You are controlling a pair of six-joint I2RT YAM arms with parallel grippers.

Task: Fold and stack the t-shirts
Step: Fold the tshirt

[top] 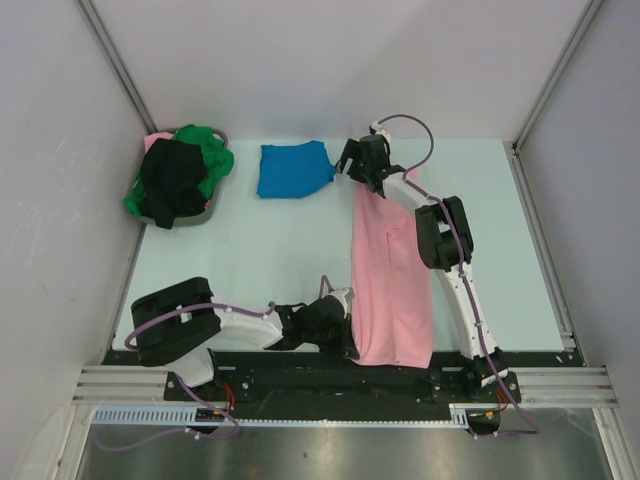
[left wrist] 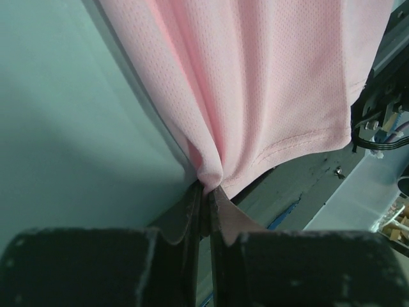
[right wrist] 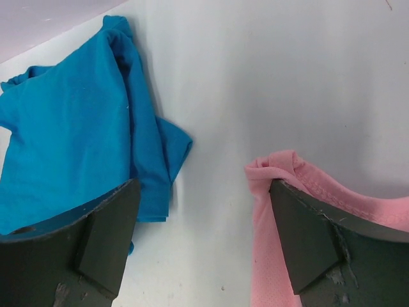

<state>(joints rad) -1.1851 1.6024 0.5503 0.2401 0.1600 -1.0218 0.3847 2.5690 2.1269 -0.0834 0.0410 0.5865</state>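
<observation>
The light pink t-shirt (top: 390,275) lies as a long strip down the table's middle right, reaching the near edge. My left gripper (top: 345,325) is shut on its near left hem corner (left wrist: 211,169), the jaws pinched on a fold of cloth. My right gripper (top: 352,165) is open at the shirt's far end; the pink cloth (right wrist: 281,173) bunches beside its right finger, between the jaws mostly bare table. The bright blue t-shirt (top: 293,168) lies folded at the far middle, also in the right wrist view (right wrist: 70,141). The black t-shirt (top: 172,180) and green t-shirt (top: 210,150) sit in the basket.
A grey round basket (top: 205,214) stands at the far left of the table, with a little pink cloth (top: 157,141) showing at its back. The metal frame rail (top: 300,385) runs along the near edge. White walls enclose the table.
</observation>
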